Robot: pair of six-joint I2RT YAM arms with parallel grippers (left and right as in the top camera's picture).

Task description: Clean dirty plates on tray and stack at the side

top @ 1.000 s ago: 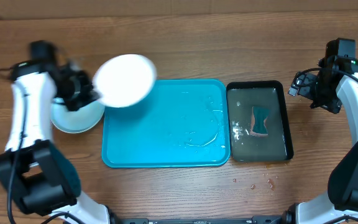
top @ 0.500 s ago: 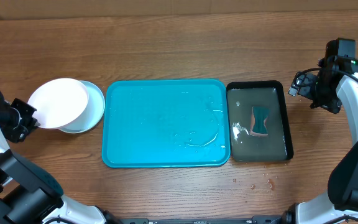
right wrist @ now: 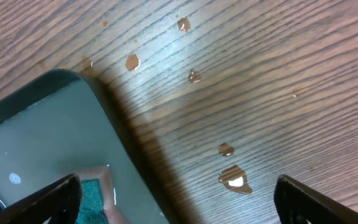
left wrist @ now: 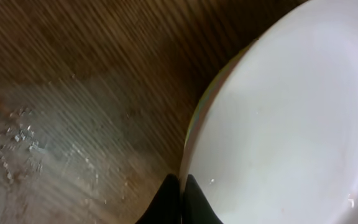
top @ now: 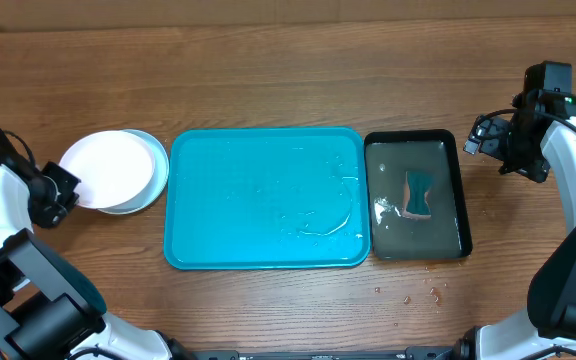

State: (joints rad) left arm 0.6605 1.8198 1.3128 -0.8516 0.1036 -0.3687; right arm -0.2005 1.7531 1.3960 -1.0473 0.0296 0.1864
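Observation:
My left gripper (top: 66, 190) is shut on the left rim of the white plate (top: 108, 168), which lies over the stack just left of the turquoise tray (top: 268, 262). A light blue plate rim (top: 160, 168) shows under it. In the left wrist view my fingers (left wrist: 182, 193) pinch the white plate's edge (left wrist: 291, 124), and a thin yellow-green rim (left wrist: 218, 79) peeks out beneath. The tray holds no plates, only water streaks. My right gripper (top: 488, 135) is open and empty, hovering right of the black tray.
A narrow black tray (top: 465, 200) of water holds a teal sponge (top: 419, 193) right of the turquoise tray; both show in the right wrist view (right wrist: 36, 124), (right wrist: 95, 196). Water drops (right wrist: 232, 177) lie on the wood beside it. There is a wet patch (left wrist: 55, 143) left of the plates.
My left arm carried the white plate from above the tray's left corner out to the left, then settled it over the stacked plates. The right arm has not moved.

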